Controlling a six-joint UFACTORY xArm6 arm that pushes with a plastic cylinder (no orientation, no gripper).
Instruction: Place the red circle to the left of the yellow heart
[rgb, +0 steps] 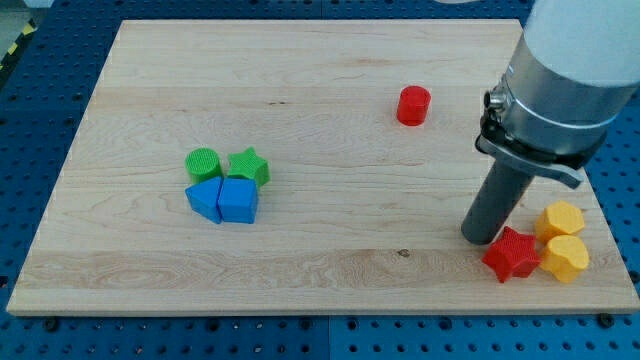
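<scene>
The red circle (413, 105) stands alone on the wooden board (300, 150), right of centre toward the view's top. Two yellow blocks sit at the view's bottom right: a yellow hexagon-like one (559, 220) and below it the yellow heart (565, 258). A red star (511, 254) lies just left of the yellow heart, touching it. My tip (481, 236) rests on the board just to the upper left of the red star, well below and right of the red circle.
A cluster sits left of centre: a green circle (203, 163), a green star (249, 166), a blue triangle-like block (204, 199) and a blue block (239, 200). The board's right edge (600, 190) runs close to the yellow blocks.
</scene>
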